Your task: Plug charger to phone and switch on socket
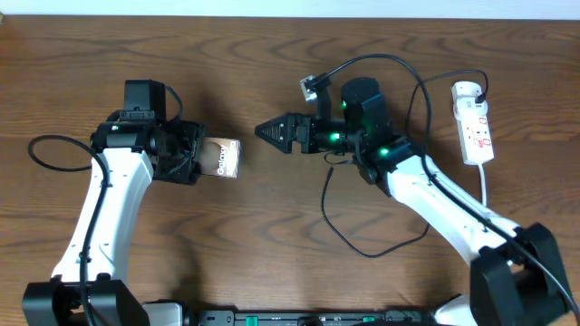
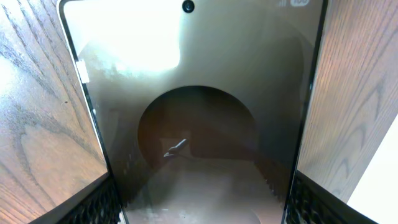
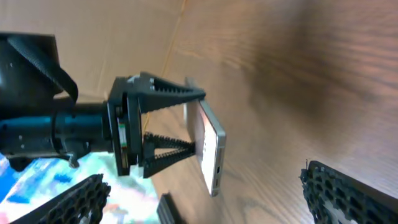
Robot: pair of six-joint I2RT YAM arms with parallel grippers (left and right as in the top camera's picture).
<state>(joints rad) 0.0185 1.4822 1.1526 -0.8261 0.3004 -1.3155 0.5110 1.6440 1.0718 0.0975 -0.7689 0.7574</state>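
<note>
My left gripper [image 1: 199, 156] is shut on the phone [image 1: 224, 158], whose brown face with white lettering faces up. In the left wrist view the phone [image 2: 199, 112] fills the frame between both fingers. My right gripper [image 1: 269, 133] is open, pointing left at the phone with a small gap between them. In the right wrist view the phone [image 3: 210, 146] shows edge-on with its port end toward me. The charger cable [image 1: 362, 252] loops on the table under the right arm. Its tip is hidden, and its plug [image 1: 478, 89] is at the socket [image 1: 475, 125], far right.
A white cord [image 1: 486, 186] runs from the socket toward the front. Thicker black robot cables [image 1: 381, 60] arc over the right arm. A narrow dark object [image 3: 168, 210] sits at the bottom edge of the right wrist view; I cannot tell what it is.
</note>
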